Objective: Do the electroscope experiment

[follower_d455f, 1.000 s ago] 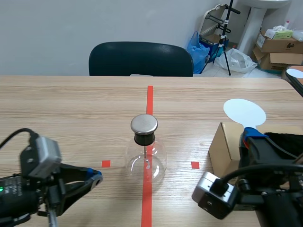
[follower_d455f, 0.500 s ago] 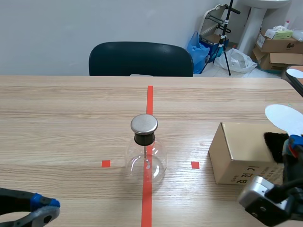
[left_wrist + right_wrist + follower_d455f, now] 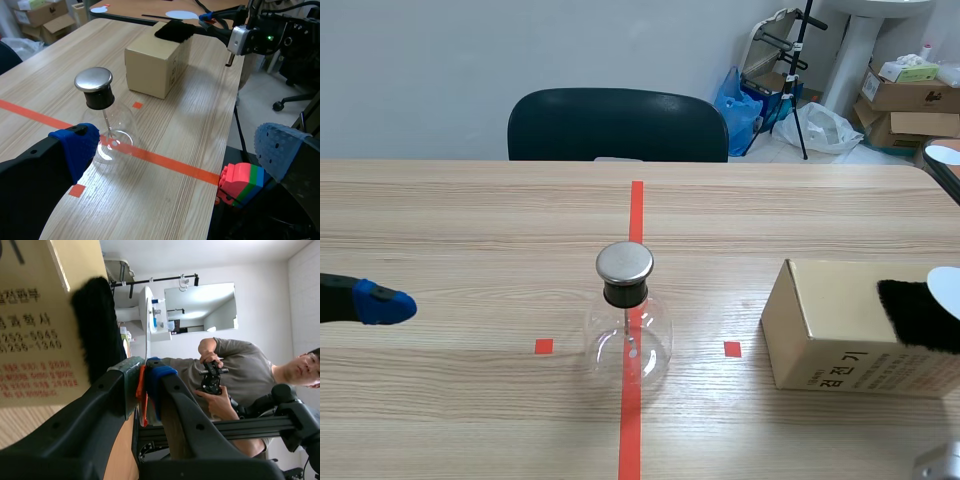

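Observation:
The electroscope, a round glass flask [image 3: 629,335] with a metal cap [image 3: 624,262], stands on the red centre line. In the left wrist view the flask [image 3: 111,137] is ahead of my left gripper [image 3: 175,150], which is open and empty. Only one blue fingertip [image 3: 382,303] of it shows in the scene view, at the far left. A black fur cloth [image 3: 918,312] lies on a cardboard box [image 3: 840,330]. My right gripper [image 3: 147,382] is shut on the thin handle of a white disc [image 3: 181,15], beside the box [image 3: 30,325] and the fur cloth [image 3: 97,335].
A dark chair [image 3: 617,125] stands behind the far table edge. The right arm's wrist camera [image 3: 244,40] hangs past the table's right edge. A coloured toy brick [image 3: 243,180] lies below the near edge. A person [image 3: 235,375] sits off to the right.
My left gripper has opened and swung from the lower left up to the left edge. The right arm has drawn back to the right with the white disc, almost out of the scene view.

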You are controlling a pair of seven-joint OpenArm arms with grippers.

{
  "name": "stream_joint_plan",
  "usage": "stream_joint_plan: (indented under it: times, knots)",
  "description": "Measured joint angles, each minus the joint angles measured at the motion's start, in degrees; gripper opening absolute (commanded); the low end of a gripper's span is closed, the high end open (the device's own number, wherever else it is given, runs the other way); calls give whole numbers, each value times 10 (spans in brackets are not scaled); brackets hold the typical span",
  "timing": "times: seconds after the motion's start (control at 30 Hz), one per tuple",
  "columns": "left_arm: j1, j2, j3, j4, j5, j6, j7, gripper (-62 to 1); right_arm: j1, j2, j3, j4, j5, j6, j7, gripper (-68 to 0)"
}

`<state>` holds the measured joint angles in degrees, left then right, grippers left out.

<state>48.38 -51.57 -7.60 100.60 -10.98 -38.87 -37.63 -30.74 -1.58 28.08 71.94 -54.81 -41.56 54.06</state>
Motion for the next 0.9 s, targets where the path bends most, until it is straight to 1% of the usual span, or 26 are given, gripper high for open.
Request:
stream_joint_plan:
  times: [0.07,0.1,0.33,0.43,0.6,0.7,0.8,0.9]
  knots:
    - [0,0,0,0,-1,0,-32,14,11,0,13,-19,0,0,14,-665]
    - [-1,0,0,0,-1,0,-34,14,16,0,16,-28,0,0,14,-665]
    - [-3,0,0,0,0,0,-33,14,50,14,18,-62,-3,0,26,-665]
    - [-3,0,0,0,0,0,-33,14,55,14,18,-70,-26,0,27,-665]
    - [-3,0,0,0,0,1,-33,14,53,14,14,-83,-33,0,26,-665]
    - [-3,0,0,0,0,1,-33,14,53,14,14,-85,-50,0,12,-665]
    - [-3,3,0,0,0,2,-33,14,53,14,14,-89,-50,0,6,-665]
    - [-5,9,0,0,0,9,-33,14,52,14,14,-91,-50,0,-10,-665]
